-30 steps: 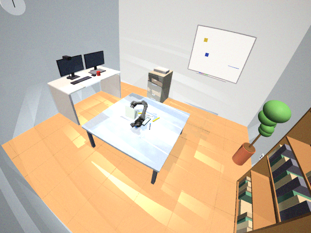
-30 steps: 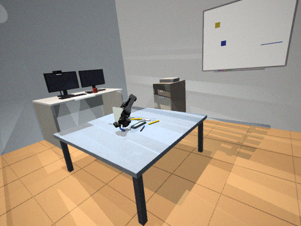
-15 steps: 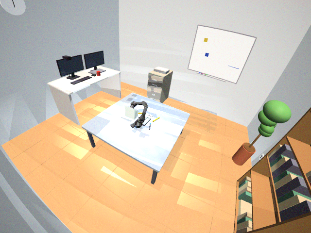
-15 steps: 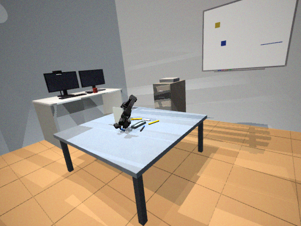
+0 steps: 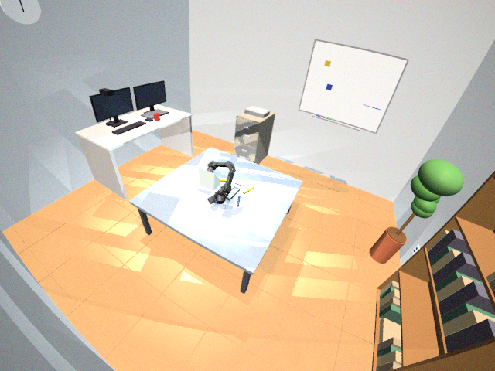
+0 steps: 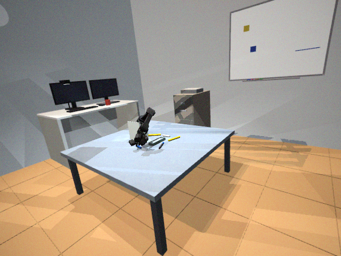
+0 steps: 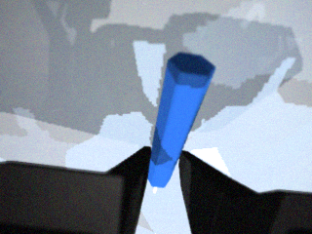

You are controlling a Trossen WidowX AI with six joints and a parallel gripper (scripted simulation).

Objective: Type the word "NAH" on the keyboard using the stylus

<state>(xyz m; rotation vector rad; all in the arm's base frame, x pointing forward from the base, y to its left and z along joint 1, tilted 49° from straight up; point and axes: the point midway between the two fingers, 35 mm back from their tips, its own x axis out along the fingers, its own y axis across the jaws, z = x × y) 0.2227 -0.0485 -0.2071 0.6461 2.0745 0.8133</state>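
Note:
The blue stylus has a six-sided body and a small pale tip. My gripper is shut on it near its narrow tip end, and the thick end stands out beyond the fingers in the wrist view. The stylus is low over the table; whether it touches the top cannot be told. A small dark-framed block with a light middle, apparently the keyboard, lies right of my gripper. Its separate keys cannot be made out.
A dark pen with a blue end lies right of the gripper. Yellow sticks and a small white piece lie farther back. A pale upright panel stands behind the arm.

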